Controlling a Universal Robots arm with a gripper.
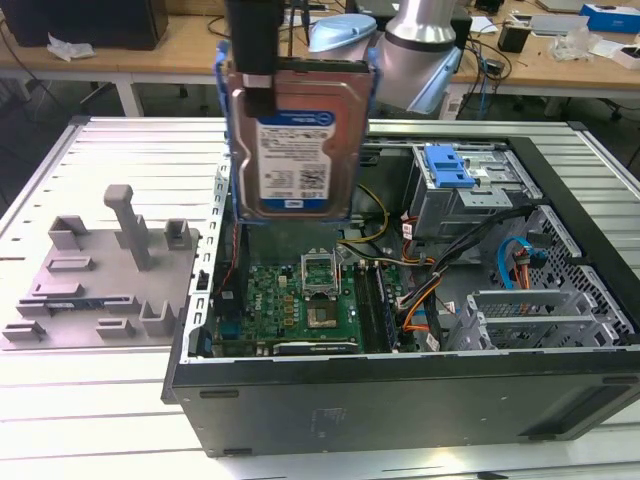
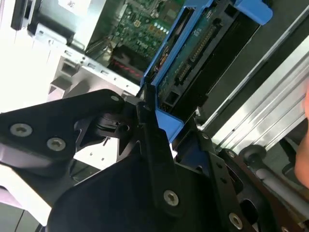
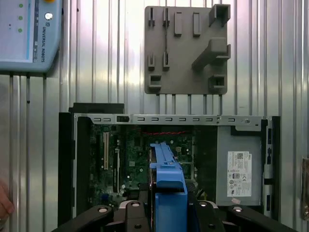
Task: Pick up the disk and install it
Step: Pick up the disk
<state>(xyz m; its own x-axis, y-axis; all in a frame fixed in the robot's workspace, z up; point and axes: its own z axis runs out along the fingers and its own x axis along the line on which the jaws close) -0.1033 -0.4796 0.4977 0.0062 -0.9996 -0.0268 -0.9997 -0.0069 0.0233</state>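
disk (image 1: pixel 295 140): upper centre of the exterior view; hangs upright, label facing the camera; in the air above the open computer case (image 1: pixel 400 405), apart from it; its blue carrier (image 3: pixel 166 176) is seen edge-on in the first wrist view
gripper (image 1: pixel 262 92): clamped on the disk at the carrier's upper edge; black fingers (image 2: pixel 153 140) pinch the blue frame in the second wrist view
computer case: lies open on the slatted table (image 1: pixel 100 420); green motherboard (image 1: pixel 300 300) lower in the frame than the disk; blue latch (image 1: pixel 447 165) towards the exterior view's right
grey fixture plate (image 1: pixel 100 270): on the table at the exterior view's left, just beside the case
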